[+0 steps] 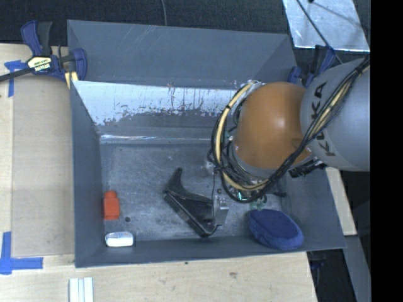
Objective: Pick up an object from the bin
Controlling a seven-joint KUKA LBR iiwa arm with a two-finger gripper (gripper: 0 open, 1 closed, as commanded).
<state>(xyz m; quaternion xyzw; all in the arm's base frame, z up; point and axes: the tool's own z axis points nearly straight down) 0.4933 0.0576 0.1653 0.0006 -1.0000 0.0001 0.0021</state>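
We see a silver-grey arm link [340, 124] with black KUKA lettering, a glossy orange dome cover [271, 128] on the wrist, and yellow and black cables [221, 134] looped round the dome. The claw [220, 211] is small, pale metal.

Finding open floor across the middle and back-left of the bin [88, 168], between the rear wall and the things along the front. Meeting an orange block [111, 205] and a white oblong piece [119, 239] crowding the front-left corner, near each other but apart. Running into a black angular thing [189, 203] sprawling over the front-centre floor. Skirting a blue rounded pouch [274, 228] sitting in the front-right corner. Being shut out of the right side by the arm's orange cover [267, 128] and cables [223, 137] hanging over it.
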